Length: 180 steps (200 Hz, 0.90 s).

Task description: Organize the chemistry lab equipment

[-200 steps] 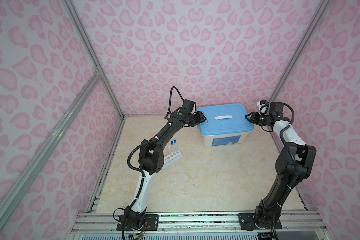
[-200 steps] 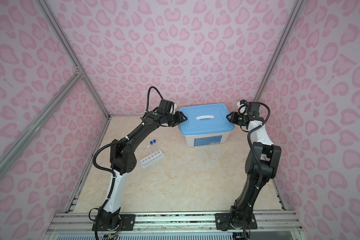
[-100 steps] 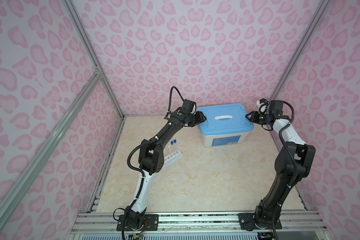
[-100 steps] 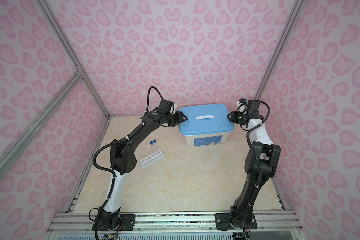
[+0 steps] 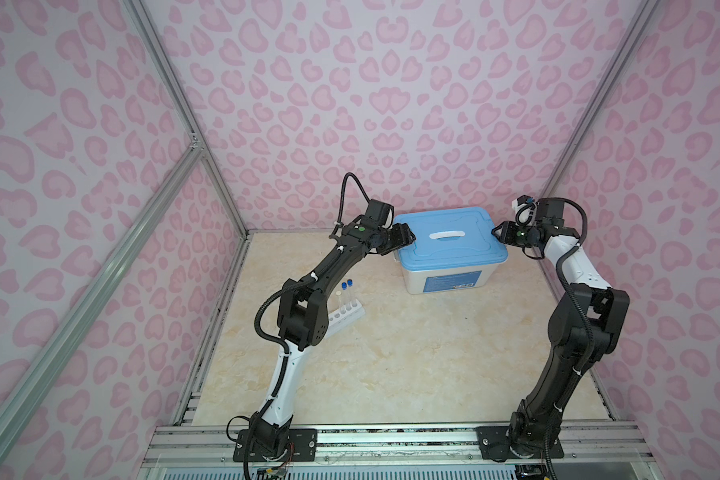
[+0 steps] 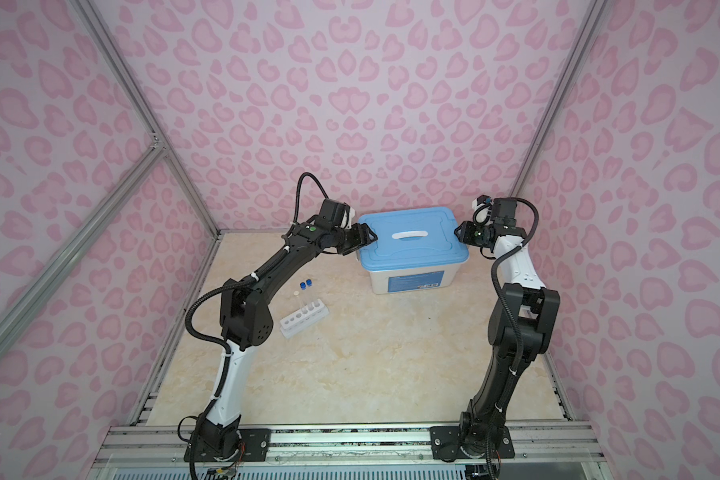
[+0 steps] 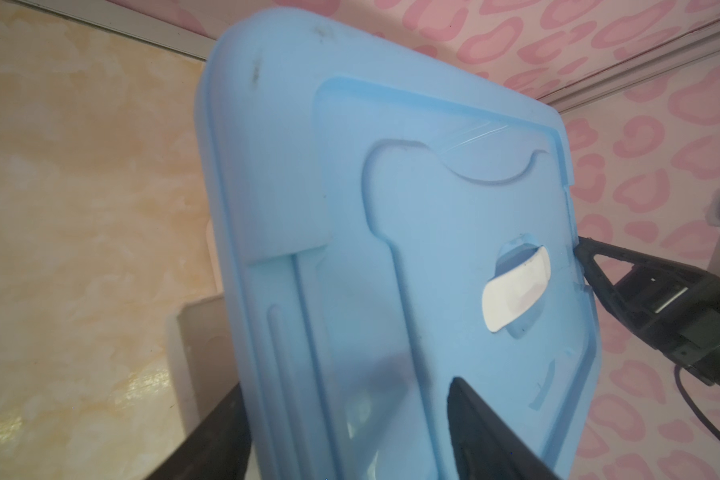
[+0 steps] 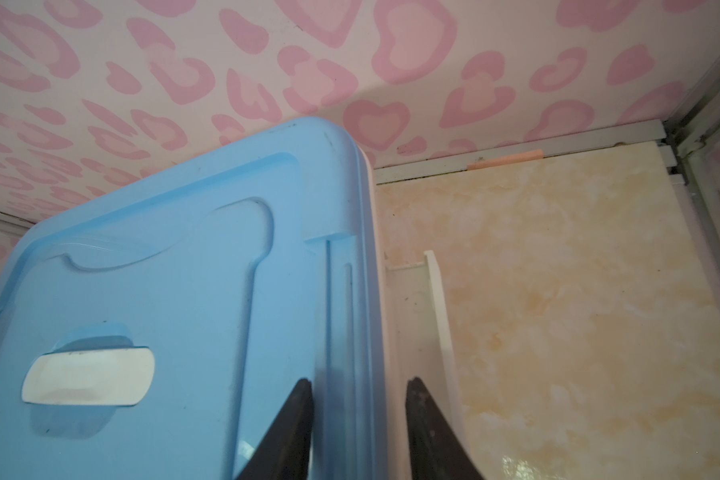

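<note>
Both top views: your left gripper and right gripper flank the blue lid, likely to lift it; the test tubes stand in the rack, close together. Left wrist: jaws spread, released, astride its end. Right wrist: jaws straddle the rim; whether they're clamped, you cannot tell.

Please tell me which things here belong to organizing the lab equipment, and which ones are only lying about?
Belong to the job: white rack; two blue-capped test tubes and one white-capped test tube standing in it.

Not lab equipment: white bin, blue lid on, left gripper and right gripper at its ends.
</note>
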{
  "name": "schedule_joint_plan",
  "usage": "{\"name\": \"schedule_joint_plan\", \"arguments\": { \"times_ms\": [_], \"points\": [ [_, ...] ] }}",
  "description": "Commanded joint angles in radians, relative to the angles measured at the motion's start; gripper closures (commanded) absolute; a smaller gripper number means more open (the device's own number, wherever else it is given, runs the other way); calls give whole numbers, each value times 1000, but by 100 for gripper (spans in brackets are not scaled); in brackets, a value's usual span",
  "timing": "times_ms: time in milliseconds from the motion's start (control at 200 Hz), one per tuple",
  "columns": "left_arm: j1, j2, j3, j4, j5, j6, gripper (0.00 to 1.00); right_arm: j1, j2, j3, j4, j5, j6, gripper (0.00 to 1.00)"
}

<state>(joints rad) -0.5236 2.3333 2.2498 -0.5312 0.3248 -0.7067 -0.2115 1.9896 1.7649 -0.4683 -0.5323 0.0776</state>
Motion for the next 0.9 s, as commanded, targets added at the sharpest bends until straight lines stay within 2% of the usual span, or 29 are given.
{"name": "schedule_joint_plan", "arguments": {
  "times_ms": [0, 240, 705, 895],
  "points": [
    [0, -70, -3, -40, -56, 38, 25, 0, 13, 1, -46, 36, -17, 63],
    [0, -94, 3, -75, -112, 72, 24, 1, 21, 17, -64, 61, -28, 65],
    [0, -93, 10, -74, -102, 82, 24, 6, 25, 33, -75, 59, -33, 65],
    [0, -111, 22, -81, -112, 113, 23, 0, 24, 22, -46, 4, -8, 65]
  ]
}}
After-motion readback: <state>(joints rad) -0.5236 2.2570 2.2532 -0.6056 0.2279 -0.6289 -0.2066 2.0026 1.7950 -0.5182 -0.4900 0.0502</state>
